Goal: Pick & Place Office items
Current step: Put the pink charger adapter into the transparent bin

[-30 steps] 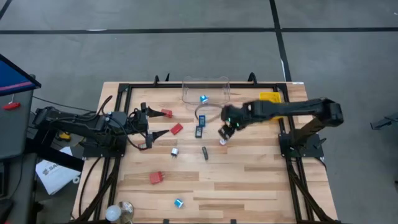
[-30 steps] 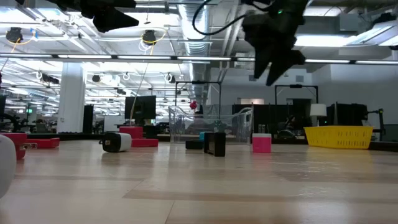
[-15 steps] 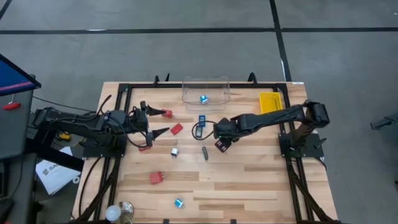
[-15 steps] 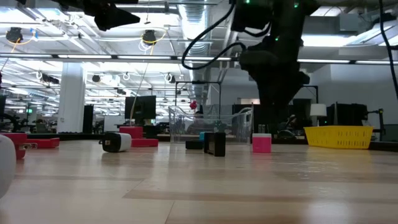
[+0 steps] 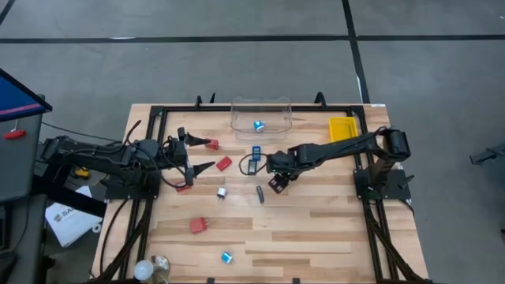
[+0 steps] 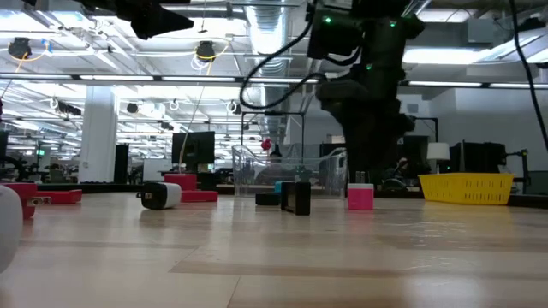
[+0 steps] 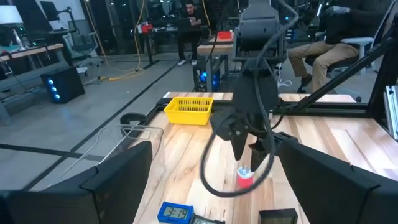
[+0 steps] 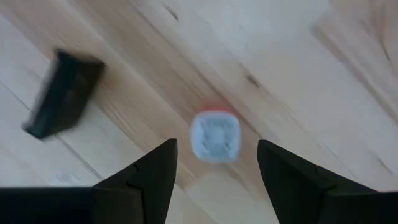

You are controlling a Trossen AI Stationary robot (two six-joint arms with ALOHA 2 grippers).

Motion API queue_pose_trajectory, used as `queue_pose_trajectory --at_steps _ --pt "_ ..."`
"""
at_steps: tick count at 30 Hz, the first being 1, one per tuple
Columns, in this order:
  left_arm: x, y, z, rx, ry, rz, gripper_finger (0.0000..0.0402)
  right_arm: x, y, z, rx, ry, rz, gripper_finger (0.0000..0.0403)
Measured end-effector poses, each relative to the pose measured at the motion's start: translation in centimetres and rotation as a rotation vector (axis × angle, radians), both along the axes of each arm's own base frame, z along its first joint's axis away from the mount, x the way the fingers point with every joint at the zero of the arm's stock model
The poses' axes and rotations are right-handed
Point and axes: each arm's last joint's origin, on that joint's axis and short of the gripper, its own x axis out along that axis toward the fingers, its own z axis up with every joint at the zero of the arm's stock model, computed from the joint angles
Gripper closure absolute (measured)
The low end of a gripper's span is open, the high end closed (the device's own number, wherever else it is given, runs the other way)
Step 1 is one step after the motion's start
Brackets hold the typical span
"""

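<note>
right gripper (image 8: 214,163): fingers spread above the small red-and-white piece (image 8: 215,135)
Risk: off-centre closing knocks the piece sideways
left gripper (image 5: 196,153): fingers spread, waiting

right gripper (image 5: 275,183) hangs low over mid-table, fingers spread; left gripper (image 5: 207,155) waits parted at left.

the wooden worktop (image 5: 316,229) sits inside a black frame (image 5: 155,112) on a grey floor (image 5: 237,55). a clear plastic tub (image 5: 272,106) stands at the far edge in the middle, and a yellow tray (image 5: 341,130) lies near the far right corner. a white bulb-like object (image 5: 143,271) rests at the near left corner. beyond the worktop, a person sits on a chair (image 7: 339,37).
</note>
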Motion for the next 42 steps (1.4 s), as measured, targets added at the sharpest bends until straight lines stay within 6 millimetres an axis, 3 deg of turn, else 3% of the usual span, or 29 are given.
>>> queue_pose_trajectory --at_steps 7,34,39,42 --pt "0.0 0.0 0.0 -0.001 -0.005 -0.002 0.0052 0.5 0.4 -1.3 -0.005 0.027 0.015 0.0187" --pt "0.0 0.0 0.1 -0.004 -0.007 -0.003 0.0052 0.8 0.1 -1.2 -0.012 -0.001 0.009 0.0187" --pt "0.0 0.0 0.1 -0.003 -0.009 -0.003 0.0052 0.5 -0.1 -2.1 -0.01 0.063 0.017 0.0187" --pt "0.0 0.0 0.1 -0.003 -0.01 -0.003 0.0052 1.3 -0.2 -2.0 -0.01 -0.004 0.027 0.0187"
